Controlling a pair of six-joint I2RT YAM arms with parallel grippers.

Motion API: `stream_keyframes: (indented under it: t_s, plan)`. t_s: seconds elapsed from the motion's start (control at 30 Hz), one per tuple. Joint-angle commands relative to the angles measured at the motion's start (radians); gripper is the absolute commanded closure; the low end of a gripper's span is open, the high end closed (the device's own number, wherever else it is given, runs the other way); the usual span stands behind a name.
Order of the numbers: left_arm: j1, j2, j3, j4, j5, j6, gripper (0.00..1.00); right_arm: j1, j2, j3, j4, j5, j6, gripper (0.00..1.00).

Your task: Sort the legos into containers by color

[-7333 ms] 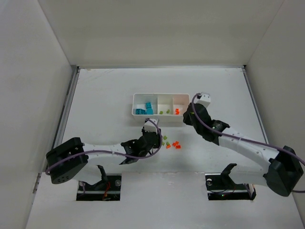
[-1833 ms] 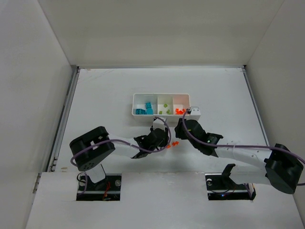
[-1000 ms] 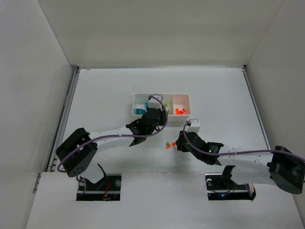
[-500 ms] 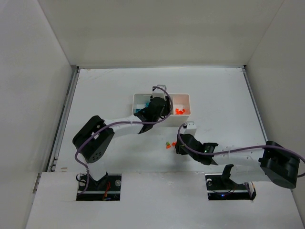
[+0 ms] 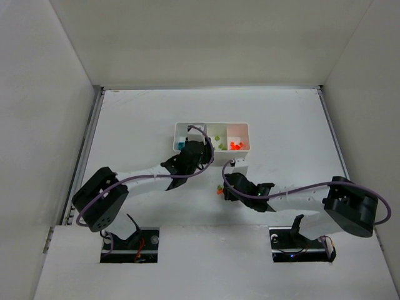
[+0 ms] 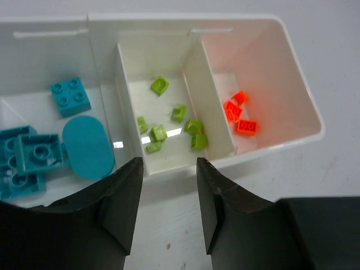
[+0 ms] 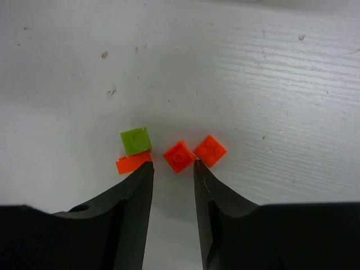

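From above, the left hand (image 5: 197, 153) covers the right part of the tray's left compartment, so the teal bricks (image 5: 180, 145) show only as a sliver. The right hand (image 5: 226, 185) hides most of the loose bricks (image 5: 219, 189) on the table (image 5: 281, 112), too small there to count. In the left wrist view the teal stack (image 6: 28, 160) runs off the left edge. In the right wrist view a finger (image 7: 132, 191) overlaps the orange brick (image 7: 130, 163) below the green brick (image 7: 136, 140)

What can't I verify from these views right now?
- Left wrist view: teal bricks in the tray's left compartment are cut by the frame edge and the left hand; no count.
- Right wrist view: green brick overlaps one orange brick; stacked or beside, unclear.
- Top view: loose bricks too small, partly behind the right hand.
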Motion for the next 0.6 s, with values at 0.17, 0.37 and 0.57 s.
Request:
stream_keyframes:
  t_s: [0.17,0.37,0.57]
  plan:
    - [-0.035,-0.227,-0.220,-0.012,-0.020,-0.067,0.61,0.000,0.033,0.042,0.025,0.011,-0.027,0.65]
    - [-0.087,-0.266,-0.281,-0.054,-0.023,-0.110,0.61,-0.011,0.041,0.047,0.016,0.024,-0.017,0.56]
    - [-0.128,-0.269,-0.300,-0.051,-0.037,-0.132,0.61,-0.012,0.070,0.076,-0.012,0.044,-0.017,0.60]
